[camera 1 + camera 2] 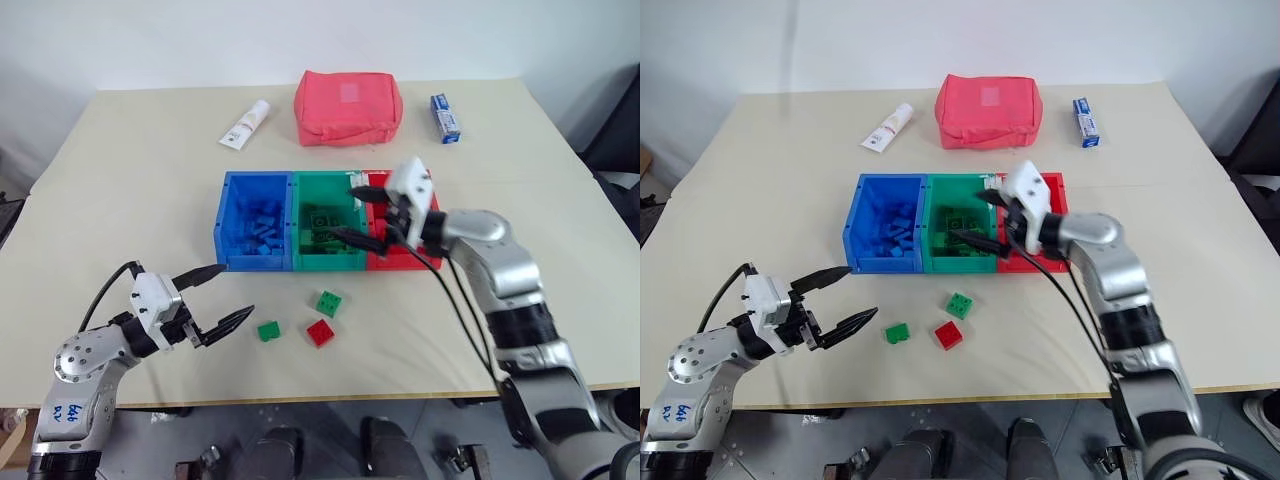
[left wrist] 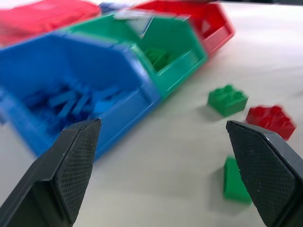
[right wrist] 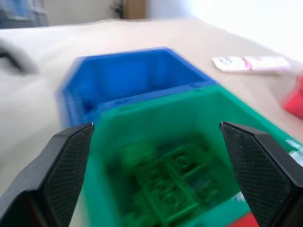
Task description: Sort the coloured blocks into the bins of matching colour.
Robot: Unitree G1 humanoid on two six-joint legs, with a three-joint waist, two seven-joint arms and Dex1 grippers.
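The three joined bins stand mid-table: blue bin (image 1: 250, 263) with several blue blocks, green bin (image 1: 322, 264) with green blocks (image 3: 165, 182) inside, red bin (image 1: 398, 263) partly hidden by my right arm. Three loose blocks lie on the table in front of the bins: a green block (image 1: 328, 302), a smaller green block (image 1: 268, 331) and a red block (image 1: 320, 332). My right gripper (image 1: 345, 212) hovers open and empty over the green bin. Low and left of the loose blocks, my left gripper (image 1: 238, 290) is open, holding nothing.
A red fabric pouch (image 1: 347, 105) sits at the back of the table, with a white tube (image 1: 246, 124) to its left and a small blue box (image 1: 445, 117) to its right. The table's front edge runs just below the loose blocks.
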